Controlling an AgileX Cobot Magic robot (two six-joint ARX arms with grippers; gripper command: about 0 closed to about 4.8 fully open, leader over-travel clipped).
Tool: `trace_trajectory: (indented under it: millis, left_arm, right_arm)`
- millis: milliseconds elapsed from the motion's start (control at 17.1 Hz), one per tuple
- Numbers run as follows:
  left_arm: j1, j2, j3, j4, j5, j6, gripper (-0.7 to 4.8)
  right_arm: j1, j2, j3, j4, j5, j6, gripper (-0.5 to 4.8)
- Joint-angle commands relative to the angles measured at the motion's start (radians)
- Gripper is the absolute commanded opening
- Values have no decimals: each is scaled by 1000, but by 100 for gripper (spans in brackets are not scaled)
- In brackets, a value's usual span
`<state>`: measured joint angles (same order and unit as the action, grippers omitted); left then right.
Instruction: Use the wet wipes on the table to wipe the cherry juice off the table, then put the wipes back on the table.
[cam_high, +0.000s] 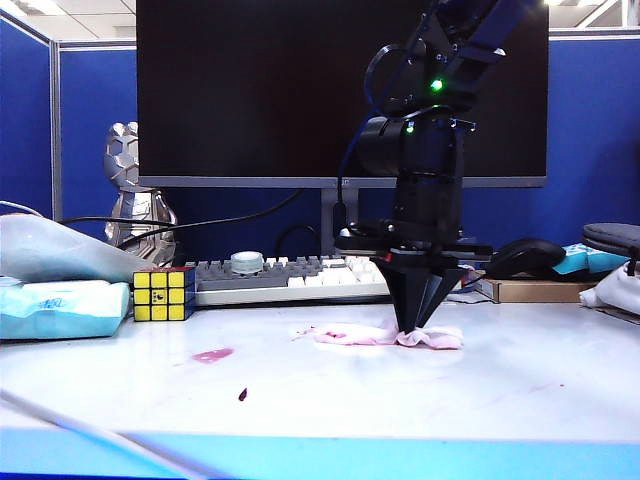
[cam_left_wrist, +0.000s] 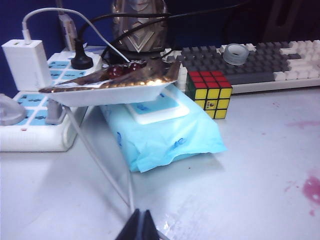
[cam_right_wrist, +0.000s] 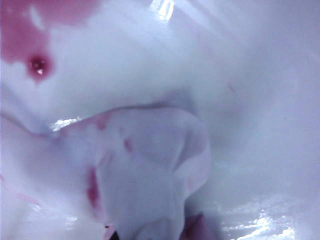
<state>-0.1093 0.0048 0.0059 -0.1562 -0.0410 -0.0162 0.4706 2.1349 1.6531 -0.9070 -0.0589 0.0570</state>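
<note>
The wet wipes (cam_high: 372, 336) lie as a crumpled pale pink wad on the white table (cam_high: 520, 370), right of the middle. My right gripper (cam_high: 417, 328) points straight down onto the wad's right part and is shut on the wet wipes. In the right wrist view the wet wipes (cam_right_wrist: 150, 165) show red stains, and the right gripper (cam_right_wrist: 157, 234) is mostly hidden by them. Cherry juice (cam_high: 212, 354) sits as a magenta splotch left of the wad, with a dark speck (cam_high: 243, 394) nearer the front. More cherry juice (cam_right_wrist: 30, 25) lies beyond the wad. My left gripper (cam_left_wrist: 141, 221) hovers shut and empty over bare table.
A puzzle cube (cam_high: 163, 293) and a pale blue wipe packet (cam_high: 60, 307) stand at the left. A keyboard (cam_high: 290, 275) and a monitor lie behind. A plate of cherries (cam_left_wrist: 115, 82) rests above the packet, beside a power strip (cam_left_wrist: 30, 115). A mouse (cam_high: 525, 257) sits at the back right.
</note>
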Motion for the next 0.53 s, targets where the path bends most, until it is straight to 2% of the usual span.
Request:
trace_trajectory:
  millis: [59, 234, 293, 410, 527]
  left_arm:
    - [1, -3, -1, -14, 1, 2, 4]
    - [1, -3, -1, -14, 0, 2, 4]
    - [1, -3, -1, -14, 1, 2, 4]
    - [1, -3, -1, -14, 1, 2, 4]
    - [1, -3, -1, -14, 0, 2, 4]
  right_arm:
    - [146, 36, -23, 61, -169, -65, -5]
    - [282, 37, -23, 95, -186, -158, -5]
    - [331, 37, -23, 119, -154, -189, -5]
    - [366, 37, -23, 191, 13, -187, -5]
    - [357, 37, -23, 261, 128, -184, -5]
